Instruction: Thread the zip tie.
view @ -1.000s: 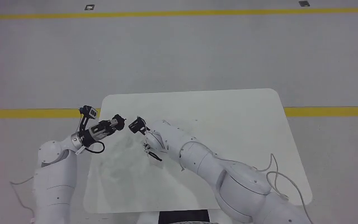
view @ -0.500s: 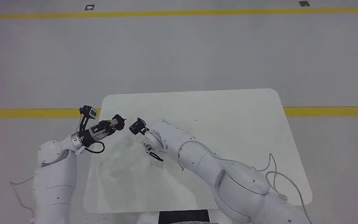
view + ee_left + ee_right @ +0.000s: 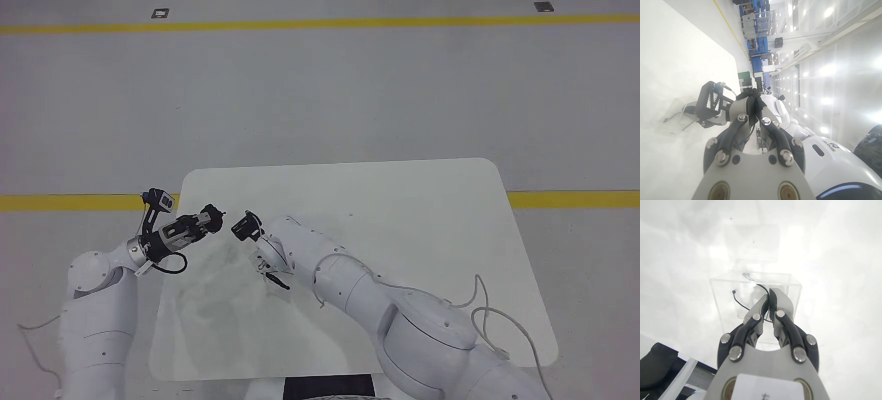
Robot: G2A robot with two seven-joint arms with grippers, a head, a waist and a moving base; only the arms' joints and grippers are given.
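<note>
My right gripper (image 3: 769,294) is shut on a thin black zip tie (image 3: 761,287) just above a small clear box (image 3: 755,283) on the table. That tie's head (image 3: 743,274) lies in the box, and a second tie (image 3: 734,292) lies beside it. The left gripper (image 3: 753,95) is held up off the table, shut, with a thin black strand (image 3: 753,126) running between its fingers. In the top view, the left gripper (image 3: 212,217) and the right gripper (image 3: 243,226) are a short way apart over the table's left part.
The white table (image 3: 420,200) stretches out to the right of both arms. Its left edge (image 3: 175,240) runs under the left arm. The clear box (image 3: 676,113) sits under the right gripper (image 3: 709,103) in the left wrist view.
The right arm has shifted very slightly to the left. The right gripper has closed, the left stays shut, and both are nearly where they were.
</note>
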